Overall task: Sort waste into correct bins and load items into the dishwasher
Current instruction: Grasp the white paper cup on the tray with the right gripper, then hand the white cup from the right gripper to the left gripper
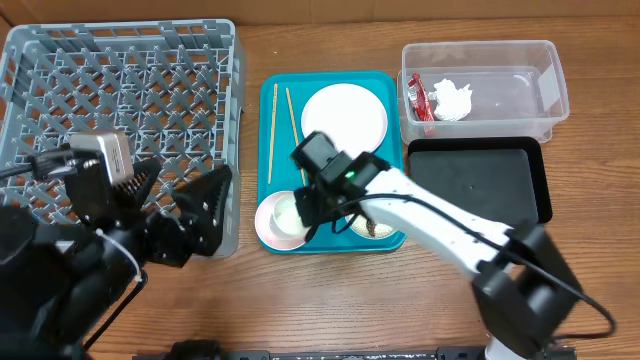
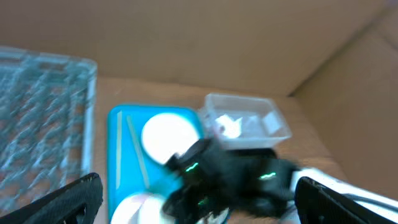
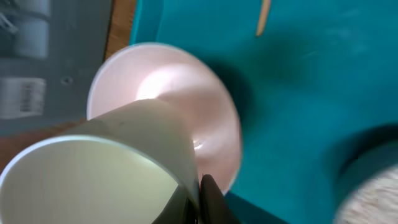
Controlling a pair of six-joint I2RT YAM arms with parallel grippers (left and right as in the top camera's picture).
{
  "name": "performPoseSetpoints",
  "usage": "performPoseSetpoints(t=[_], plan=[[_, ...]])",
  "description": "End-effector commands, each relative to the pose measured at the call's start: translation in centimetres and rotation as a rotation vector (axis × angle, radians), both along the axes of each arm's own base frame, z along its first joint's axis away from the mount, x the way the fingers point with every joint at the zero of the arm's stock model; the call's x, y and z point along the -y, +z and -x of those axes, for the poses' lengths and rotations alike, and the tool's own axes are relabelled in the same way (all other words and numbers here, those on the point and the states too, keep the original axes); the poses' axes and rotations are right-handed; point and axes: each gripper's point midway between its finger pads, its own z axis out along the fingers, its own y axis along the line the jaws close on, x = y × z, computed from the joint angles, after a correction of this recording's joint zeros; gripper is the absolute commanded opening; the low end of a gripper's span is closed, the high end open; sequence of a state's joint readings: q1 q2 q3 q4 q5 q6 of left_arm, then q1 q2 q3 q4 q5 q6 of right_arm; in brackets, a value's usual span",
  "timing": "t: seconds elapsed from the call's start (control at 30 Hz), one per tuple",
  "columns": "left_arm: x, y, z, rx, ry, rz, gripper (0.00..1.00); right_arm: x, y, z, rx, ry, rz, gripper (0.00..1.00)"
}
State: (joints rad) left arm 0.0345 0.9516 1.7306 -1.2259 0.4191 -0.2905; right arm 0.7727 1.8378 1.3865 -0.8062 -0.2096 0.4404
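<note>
Here, the right end effector [image 3: 198, 202] grips the rim of the small white cup [image 3: 106, 168], a dark fingertip pressed against its wall. The cup is tilted, its mouth turned toward the wrist camera, and sits directly over the smaller pinkish round dish [image 3: 186, 106] at the near left corner of the flat teal serving tray [image 1: 330, 78].

Farther back on that tray lie the round white plate [image 1: 344, 116] and, along its left side, the pair of thin wooden chopsticks [image 1: 272, 135]. The pale green-white bowl [image 1: 380, 230], holding grains, shows partly from under the right arm.

The left end effector [image 1: 175, 195] is released, its fingers spread wide over the near right corner of the large grey lattice dish rack [image 1: 120, 80].

On the wooden worktop [image 1: 330, 300] to the right, the clear rectangular plastic tub [image 1: 510, 95] contains the red printed wrapper [image 1: 420, 98] and the crumpled white tissue [image 1: 452, 98]. The shallow black rectangular tray [image 1: 480, 180] lies just in front of the tub.
</note>
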Motion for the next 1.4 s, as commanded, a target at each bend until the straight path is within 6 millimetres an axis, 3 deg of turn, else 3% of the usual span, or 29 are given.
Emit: performPoseSetpoints(t=[0.0,0.1,0.2,0.37,0.5,0.7,0.97,1.37], plan=[[-1.5,-2.9,-2.5,-0.135,0.088,-0.015,1.0,1.3,7.6,-3.4,0.144,-0.077,-0.133,0.04],[-0.3,-5.4,-4.0,-0.26,0.019,0.022,1.0,3.8,11.2,-5.2,0.216,-0.141,-0.184,0.04],[2.4,-6.6,-5.9,-0.324,-0.163,0.096,1.0,5.4,15.1,-5.9,0.287,-0.09,-0.296,0.04],[7.5,-6.1,-8.1,-0.317,-0.565,0.31,0.93,6.0,22.7,-3.9,0.359,0.117,-0.608,0.04],[9.2,-6.0,-9.1,-0.31,-0.775,0.476,0.87,6.4,25.6,-2.7,0.381,0.187,-0.727,0.04],[10.8,-5.9,-9.4,-0.293,-0.948,0.625,0.89,5.6,27.5,-1.5,0.398,0.282,-0.819,0.04],[12.8,-4.8,-7.4,-0.269,-1.059,0.657,0.91,5.1,29.2,-1.6,0.48,0.338,-0.86,0.04],[13.7,-4.9,-6.5,-0.313,-1.08,0.671,0.75,5.3,29.6,-3.0,0.554,0.304,-0.833,0.04]])
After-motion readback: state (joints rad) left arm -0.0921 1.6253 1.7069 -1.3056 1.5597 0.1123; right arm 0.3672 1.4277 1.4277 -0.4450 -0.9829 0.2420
